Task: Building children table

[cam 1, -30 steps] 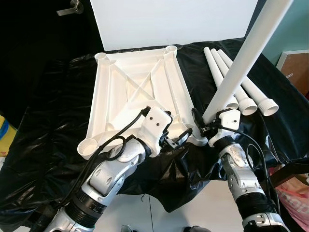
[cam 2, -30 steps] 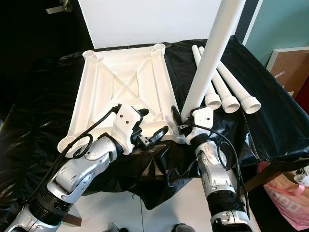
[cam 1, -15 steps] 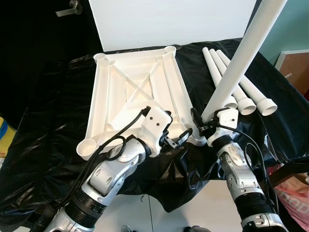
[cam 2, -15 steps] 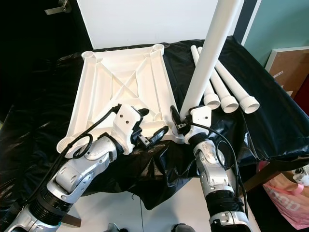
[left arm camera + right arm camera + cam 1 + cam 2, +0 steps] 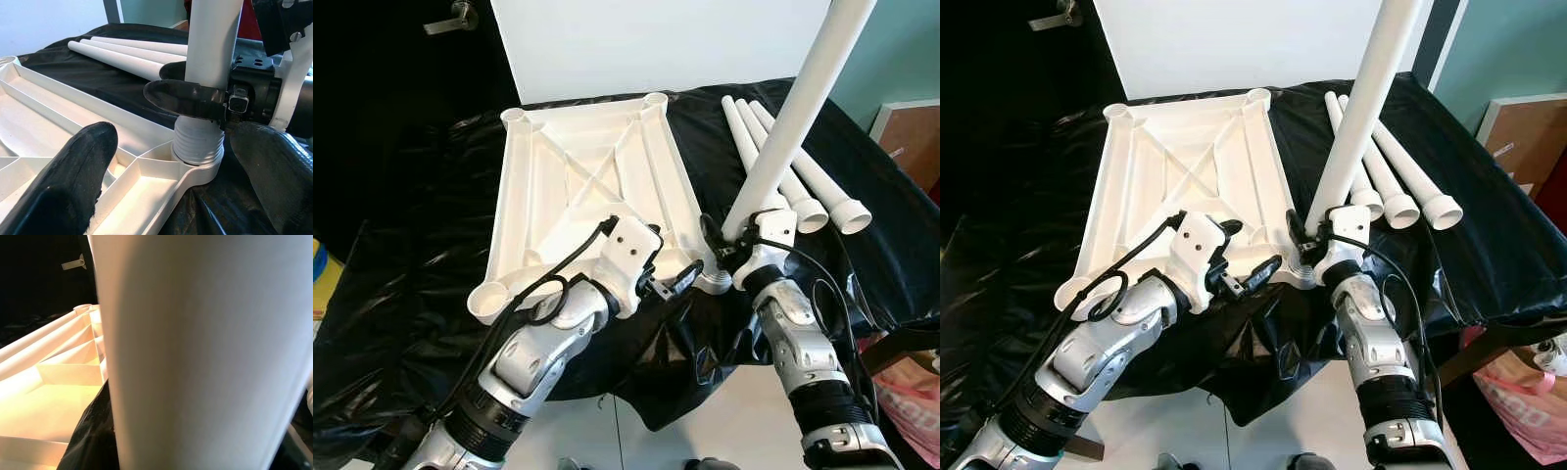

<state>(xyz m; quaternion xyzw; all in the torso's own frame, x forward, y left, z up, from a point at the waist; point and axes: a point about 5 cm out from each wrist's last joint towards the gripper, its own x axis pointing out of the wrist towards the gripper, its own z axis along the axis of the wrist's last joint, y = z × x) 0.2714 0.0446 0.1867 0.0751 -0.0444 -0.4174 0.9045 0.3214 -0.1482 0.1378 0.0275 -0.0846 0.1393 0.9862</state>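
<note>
The white table top lies upside down on black sheeting. My right gripper is shut on a long white table leg that stands almost upright, leaning to the right. The leg's threaded end sits in the near right corner socket. The right gripper's fingers clasp the leg just above the thread. My left gripper is open at that same corner. Its fingers stand wide apart on either side of the socket.
Three spare white legs lie side by side on the sheeting to the right of the table top. A white board stands behind. A brown box and a pink bag sit off the right edge.
The held leg has swung more upright, its top moving left. The right gripper has shifted slightly towards the corner socket. The left arm has stayed put.
</note>
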